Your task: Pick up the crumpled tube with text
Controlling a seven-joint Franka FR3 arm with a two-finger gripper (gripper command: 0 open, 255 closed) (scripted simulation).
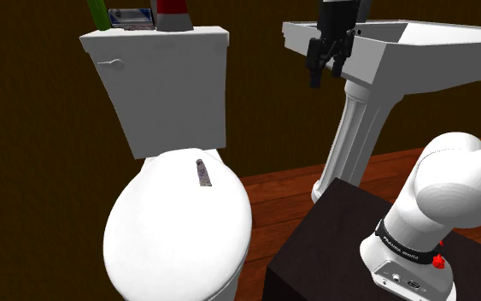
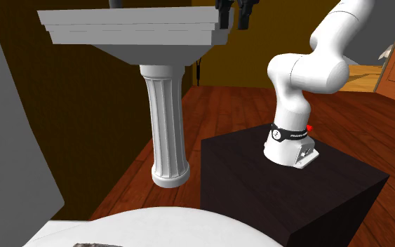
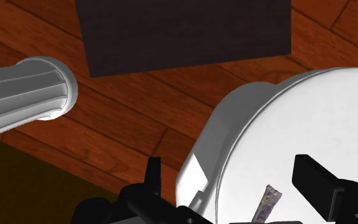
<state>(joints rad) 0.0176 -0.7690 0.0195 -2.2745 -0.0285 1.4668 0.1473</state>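
Note:
A small crumpled tube (image 1: 202,171), grey-purple with print on it, lies on the closed white toilet lid (image 1: 174,239) near the hinge. In the wrist view the tube (image 3: 268,203) shows far below, between my fingers but nearer the right one. My black gripper (image 1: 325,64) hangs high in the air beside the sink's edge, well above the lid and off to the shoulder view's right of the tube. Its fingers stand apart with nothing between them: the gripper (image 3: 229,172) is open. At the top edge of the second exterior view the gripper (image 2: 233,14) shows in front of the sink rim.
A white pedestal sink (image 1: 418,51) stands close behind the gripper, its column (image 2: 169,126) reaching the wooden floor (image 3: 126,121). The toilet tank (image 1: 166,85) carries a green object, a box and a can. The dark stand (image 2: 280,189) sits beside the toilet.

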